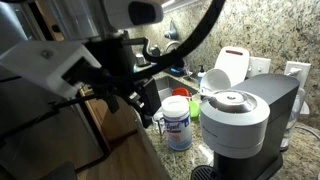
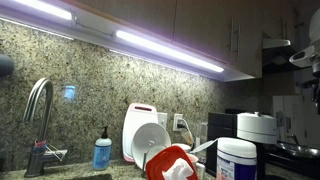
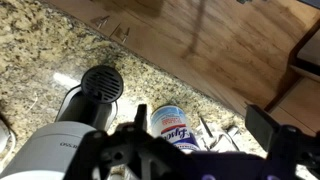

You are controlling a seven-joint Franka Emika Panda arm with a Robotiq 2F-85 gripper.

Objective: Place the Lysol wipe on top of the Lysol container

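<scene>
The Lysol container (image 3: 172,128) is a white canister with a blue label, upright on the granite counter. It also shows in both exterior views (image 1: 178,122) (image 2: 237,160). A small crumpled white wipe (image 3: 218,138) lies on the counter right beside the container. My gripper (image 3: 202,116) hangs high above them, open and empty, with the container and the wipe seen between its two dark fingers. In an exterior view the gripper (image 1: 128,97) is up and to the left of the container.
A grey domed coffee machine (image 1: 240,118) (image 3: 90,95) stands close to the container. A white cutting board with a red mark (image 2: 145,130) (image 1: 232,65), a red-orange object (image 2: 172,163), a blue soap bottle (image 2: 102,150) and a faucet (image 2: 38,110) stand along the granite backsplash. Wooden cabinet fronts (image 3: 220,45) border the counter.
</scene>
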